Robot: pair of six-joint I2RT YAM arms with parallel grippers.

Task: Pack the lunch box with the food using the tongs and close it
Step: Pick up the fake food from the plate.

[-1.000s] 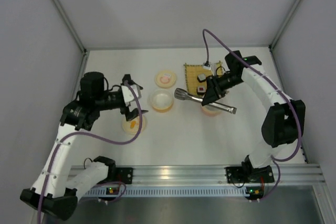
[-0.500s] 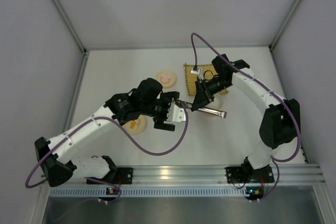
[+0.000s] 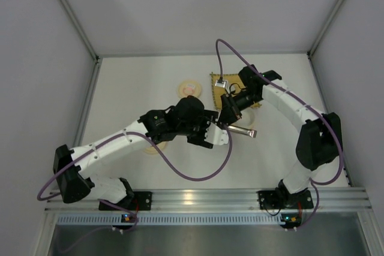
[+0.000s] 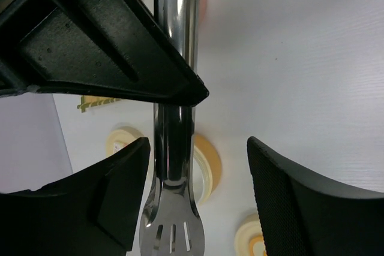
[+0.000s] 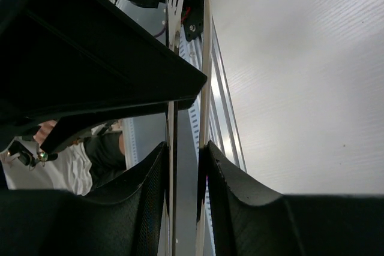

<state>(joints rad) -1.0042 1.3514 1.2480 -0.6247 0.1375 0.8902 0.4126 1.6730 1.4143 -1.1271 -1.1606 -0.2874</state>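
Observation:
My right gripper (image 3: 230, 115) is shut on the silvery tongs (image 3: 243, 130), which it holds level above the table. In the right wrist view both pads (image 5: 153, 178) press the two thin tongs arms (image 5: 206, 58) together. My left gripper (image 3: 216, 135) has reached across to the tongs' head. In the left wrist view the slotted tongs head (image 4: 173, 232) hangs between my left fingers (image 4: 117, 190), and the left gripper (image 4: 198, 143) is open around it. The round cream lunch box (image 4: 207, 169) lies below, behind the tongs. The food is hidden.
A cream lid with a pink centre (image 3: 189, 90) lies at the back, left of the yellow woven mat (image 3: 217, 81). Another cream-and-orange round piece (image 4: 252, 241) lies near the left arm. The metal rail (image 3: 198, 199) runs along the near edge.
The left arm swung from the left side to the centre, and its jaws now straddle the tongs' head and have narrowed. The right gripper shifted slightly left with the tongs.

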